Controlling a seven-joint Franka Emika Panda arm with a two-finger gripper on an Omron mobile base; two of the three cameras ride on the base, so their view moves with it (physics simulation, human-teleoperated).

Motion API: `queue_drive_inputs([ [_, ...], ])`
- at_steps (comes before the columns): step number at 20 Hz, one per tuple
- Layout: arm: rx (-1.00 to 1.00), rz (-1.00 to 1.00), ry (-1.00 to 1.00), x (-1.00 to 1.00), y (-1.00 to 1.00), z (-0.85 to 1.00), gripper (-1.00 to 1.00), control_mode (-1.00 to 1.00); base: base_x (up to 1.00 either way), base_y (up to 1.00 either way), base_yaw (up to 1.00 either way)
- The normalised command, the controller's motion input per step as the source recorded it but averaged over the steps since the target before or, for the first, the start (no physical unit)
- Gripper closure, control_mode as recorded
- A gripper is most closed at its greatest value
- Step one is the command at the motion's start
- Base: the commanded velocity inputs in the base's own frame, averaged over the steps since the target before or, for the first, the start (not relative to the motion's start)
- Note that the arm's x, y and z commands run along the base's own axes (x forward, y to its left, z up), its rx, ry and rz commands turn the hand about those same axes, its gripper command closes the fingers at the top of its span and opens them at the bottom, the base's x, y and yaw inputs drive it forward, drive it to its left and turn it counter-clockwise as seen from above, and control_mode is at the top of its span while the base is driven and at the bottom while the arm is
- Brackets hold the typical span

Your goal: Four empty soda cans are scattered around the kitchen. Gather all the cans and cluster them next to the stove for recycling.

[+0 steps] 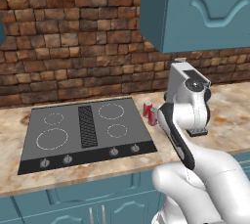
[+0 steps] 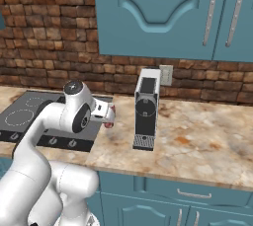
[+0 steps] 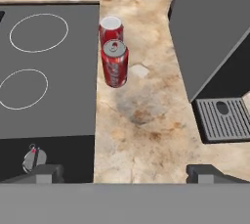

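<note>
Soda cans (image 3: 114, 54), two red, stand touching beside the stove (image 3: 49, 71); the wide-open, empty pincer (image 3: 124, 173) could topple them if it swings low.

Even, bright rendered light, soft shadows, no glare, all views sharp

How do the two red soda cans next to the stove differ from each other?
The nearer red can stands closer to the counter's front edge; the farther red can stands right behind it, toward the brick wall, partly hidden by it. The nearer can shows its full side and label; the farther can shows mostly its silver top. Both are upright, red, on the counter beside the stove.
</note>
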Motion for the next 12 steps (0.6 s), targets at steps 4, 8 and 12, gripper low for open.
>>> queue_drive_inputs([
  [4, 0.0, 0.0, 0.14, -0.16, 0.0, 0.0, -1.0, -1.0, 0.0, 0.0, 0.0],
  [8, 0.0, 0.0, 0.11, -0.1, 0.0, 0.0, -1.0, -1.0, 0.0, 0.0, 0.0],
  [12, 0.0, 0.0, 0.12, -0.08, 0.0, 0.0, -1.0, -1.0, 0.0, 0.0, 0.0],
])
